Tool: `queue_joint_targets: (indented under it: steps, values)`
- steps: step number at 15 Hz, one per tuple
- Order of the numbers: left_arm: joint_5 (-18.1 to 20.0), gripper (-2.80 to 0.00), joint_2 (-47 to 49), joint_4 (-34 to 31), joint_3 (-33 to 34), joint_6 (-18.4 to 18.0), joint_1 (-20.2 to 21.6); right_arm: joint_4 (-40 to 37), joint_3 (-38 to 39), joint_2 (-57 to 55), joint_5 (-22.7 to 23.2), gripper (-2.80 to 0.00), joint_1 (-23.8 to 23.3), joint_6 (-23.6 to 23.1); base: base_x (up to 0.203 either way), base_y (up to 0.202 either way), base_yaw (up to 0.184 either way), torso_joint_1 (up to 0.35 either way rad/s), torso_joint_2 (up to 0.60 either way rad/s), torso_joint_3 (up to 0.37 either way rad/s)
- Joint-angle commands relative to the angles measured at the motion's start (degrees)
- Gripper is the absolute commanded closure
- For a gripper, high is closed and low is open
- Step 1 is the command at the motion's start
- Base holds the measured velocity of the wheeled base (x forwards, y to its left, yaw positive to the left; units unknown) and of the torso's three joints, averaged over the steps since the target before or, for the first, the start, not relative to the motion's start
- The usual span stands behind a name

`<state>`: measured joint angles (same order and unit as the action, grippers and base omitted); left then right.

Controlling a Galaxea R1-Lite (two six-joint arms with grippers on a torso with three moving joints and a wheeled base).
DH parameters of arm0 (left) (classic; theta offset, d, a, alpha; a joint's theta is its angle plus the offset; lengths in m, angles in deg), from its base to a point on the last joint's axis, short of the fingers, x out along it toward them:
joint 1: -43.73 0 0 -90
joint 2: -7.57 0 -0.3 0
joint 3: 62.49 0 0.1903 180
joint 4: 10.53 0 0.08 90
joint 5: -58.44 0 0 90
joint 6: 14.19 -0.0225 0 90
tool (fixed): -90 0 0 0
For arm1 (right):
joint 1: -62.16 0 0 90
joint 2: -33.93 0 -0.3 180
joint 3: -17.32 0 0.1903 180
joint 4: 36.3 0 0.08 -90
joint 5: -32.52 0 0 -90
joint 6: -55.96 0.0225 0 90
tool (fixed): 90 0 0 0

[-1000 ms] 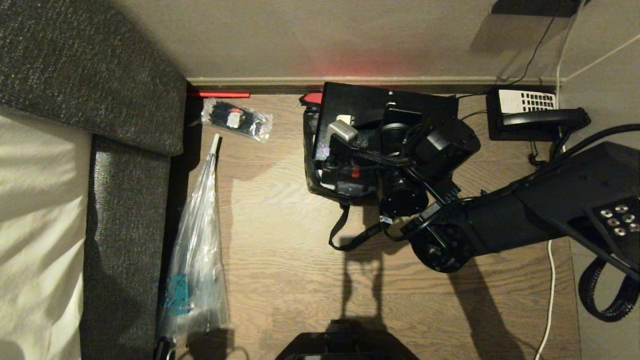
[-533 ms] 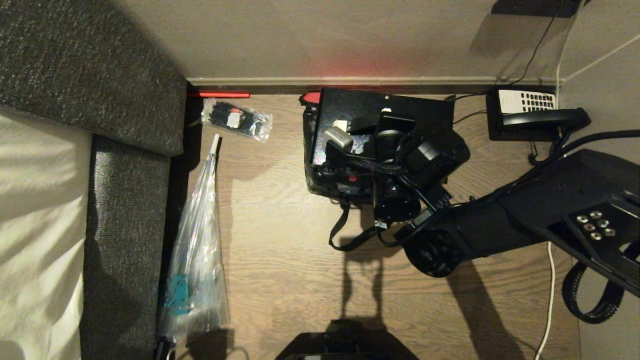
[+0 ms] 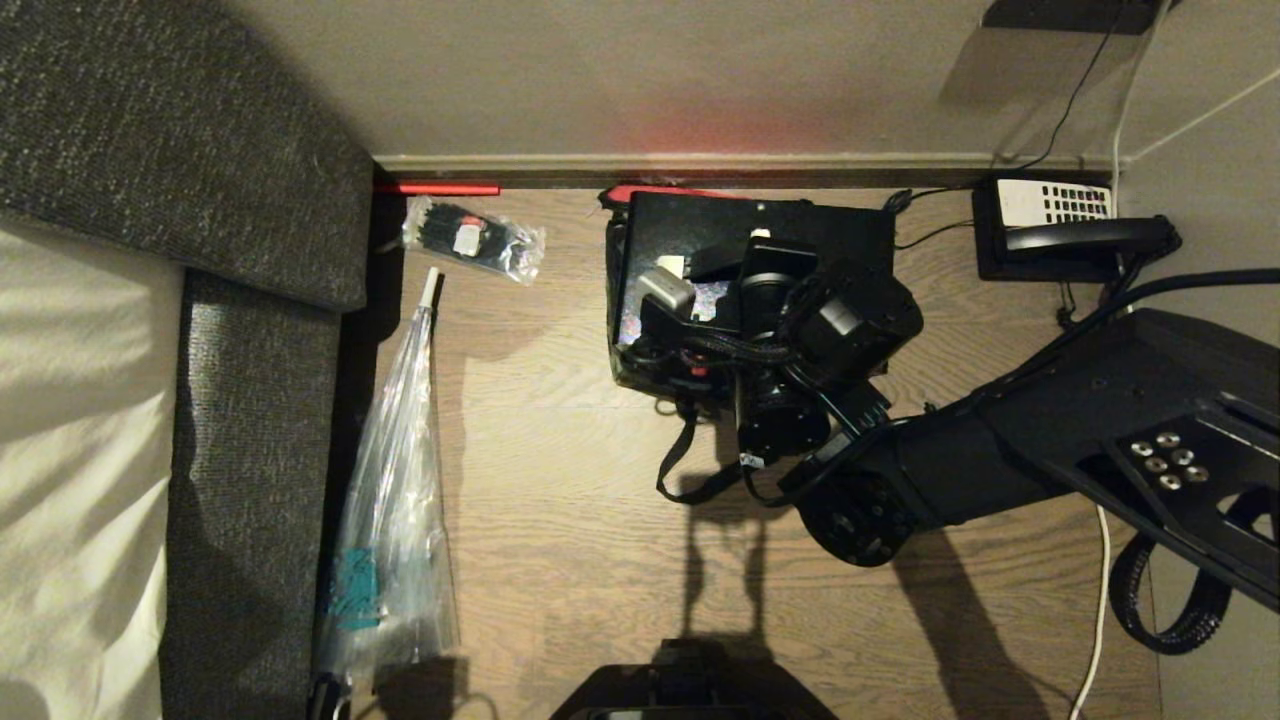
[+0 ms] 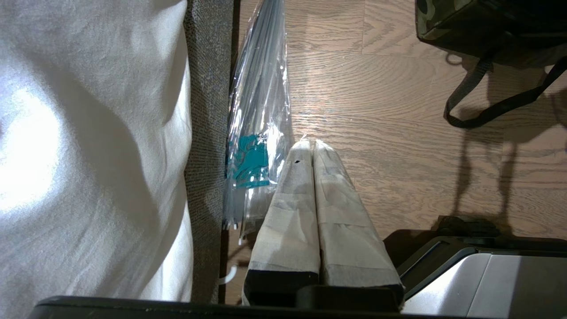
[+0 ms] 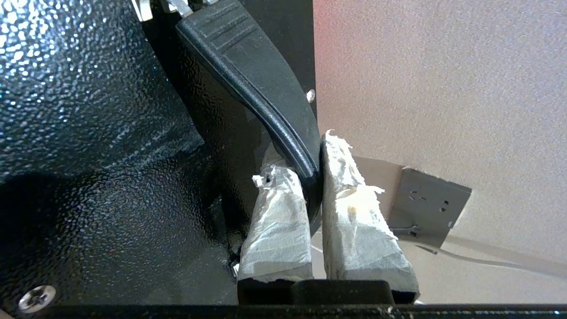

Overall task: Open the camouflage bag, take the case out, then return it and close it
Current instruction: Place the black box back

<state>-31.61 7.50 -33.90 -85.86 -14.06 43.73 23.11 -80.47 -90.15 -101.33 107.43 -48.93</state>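
Right above the camouflage bag point(image 3: 640, 375), your right pincer point(image 5: 312, 177) was clamped on the case point(image 3: 700, 225) handle point(image 5: 248, 75), case's long side running along the wall; left pincer point(image 4: 312, 150) sat closed, well away.

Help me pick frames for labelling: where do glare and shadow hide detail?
Head view: red glow on the wall, arm shadows across the floor. Left wrist view: white bedding blown out. Right wrist view: the case sparkles with highlights and darkens toward its lower part.
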Motion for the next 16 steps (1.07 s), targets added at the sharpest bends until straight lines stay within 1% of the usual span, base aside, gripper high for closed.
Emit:
queue_joint_targets:
  steps: [1, 3, 9, 13, 16]
  values:
    - [-0.04, 0.0, 0.07, 0.0, 0.0, 0.04, 0.0, 0.55, -0.37, 0.07, -0.18, 0.0, 0.14, -0.57, 0.0, 0.0, 0.0, 0.0, 0.0, 0.0]
    - [-0.04, 0.0, 0.07, 0.0, 0.07, 0.04, 0.0, 0.6, -0.55, -0.43, -0.1, 0.0, 0.08, -0.43, 0.0, 0.0, 0.0, 0.0, 0.0, 0.0]
    - [-0.04, 0.0, 0.07, 0.04, 0.07, 0.04, 0.0, 0.47, -1.87, -3.42, -0.01, 0.0, 0.08, 2.99, 0.0, 0.0, 0.0, 0.0, 0.0, 0.0]
    - [-0.04, 0.0, 0.07, 0.01, 0.01, 0.04, 0.0, 0.28, -3.36, -4.16, 0.1, 0.0, 0.16, 3.2, 0.0, 0.0, 0.0, 0.0, 0.0, 0.0]
    - [-0.04, 0.0, 0.07, 0.07, 0.08, 0.04, 0.0, 0.25, -3.97, -4.41, 0.69, 0.0, 1.27, 3.12, 0.0, 0.0, 0.0, 0.0, 0.0, 0.0]
